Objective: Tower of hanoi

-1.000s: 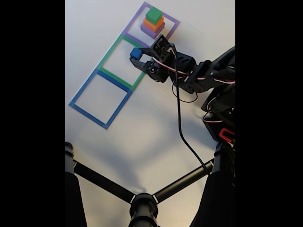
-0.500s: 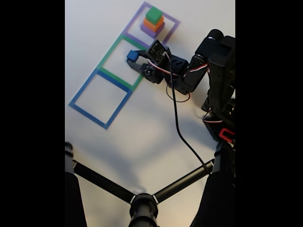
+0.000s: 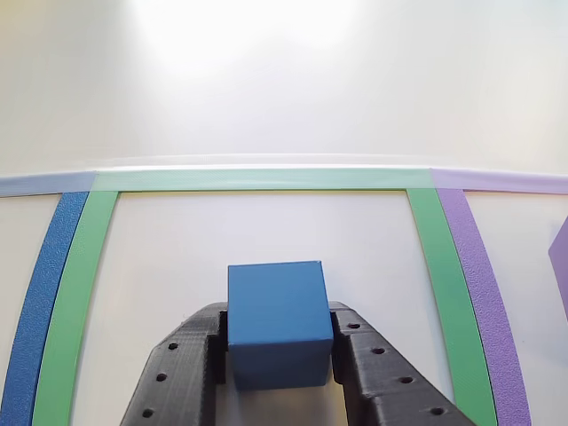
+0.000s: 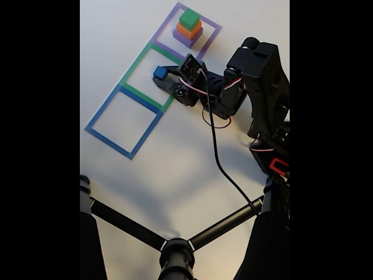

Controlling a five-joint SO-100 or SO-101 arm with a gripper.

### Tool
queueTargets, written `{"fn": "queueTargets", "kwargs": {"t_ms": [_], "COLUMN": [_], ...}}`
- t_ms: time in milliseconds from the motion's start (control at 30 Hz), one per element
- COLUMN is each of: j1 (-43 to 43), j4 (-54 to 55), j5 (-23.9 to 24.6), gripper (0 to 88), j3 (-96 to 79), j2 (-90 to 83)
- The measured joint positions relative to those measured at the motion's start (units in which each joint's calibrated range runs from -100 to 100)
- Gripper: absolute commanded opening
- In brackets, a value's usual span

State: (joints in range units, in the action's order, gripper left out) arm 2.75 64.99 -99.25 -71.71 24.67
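A small blue cube (image 3: 277, 321) sits between the black fingers of my gripper (image 3: 277, 355), which is shut on it. In the fixed view the blue cube (image 4: 159, 72) and gripper (image 4: 162, 74) hang over the green taped square (image 4: 133, 65), the middle of three. The purple square (image 4: 214, 30) at the top holds a stack: a purple block (image 4: 186, 39) at the bottom, an orange block (image 4: 190, 29) on it, a green block (image 4: 189, 19) on top. The blue square (image 4: 99, 114) at lower left holds nothing. The green frame (image 3: 85, 266) surrounds the cube in the other view.
Black tripod legs (image 4: 134, 227) cross the bottom of the fixed view. A black cable (image 4: 220, 157) runs from the arm down the white table. The arm's body (image 4: 265, 76) stands at the right edge. Blue tape (image 3: 40, 293) and purple tape (image 3: 479, 293) flank the green frame.
The gripper has carried the blue cube leftward and slightly down in the fixed view, further into the green square. The arm's upper links have swung up and over.
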Motion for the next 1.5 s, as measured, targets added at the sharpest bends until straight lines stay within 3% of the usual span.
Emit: {"fn": "queueTargets", "kwargs": {"t_ms": [133, 333, 533, 867, 967, 1100, 1233, 1500], "j1": [0.0, 0.1, 0.1, 0.0, 0.0, 0.0, -0.1, 2.8], "j4": [0.7, 1.0, 1.2, -3.8, -10.5, -24.4, -45.3, -83.5], "j5": [0.0, 0.0, 0.2, -0.8, -0.8, -0.8, -0.8, -0.8], "gripper": [8.6, 20.3, 26.5, 28.4, 27.7, 13.2, 0.1, 0.0], "j3": [0.0, 0.0, 0.0, -0.7, -0.9, -0.9, -0.2, 9.7], "j2": [0.9, 1.2, 1.3, -6.6, -13.9, -26.4, -42.7, -64.1]}}
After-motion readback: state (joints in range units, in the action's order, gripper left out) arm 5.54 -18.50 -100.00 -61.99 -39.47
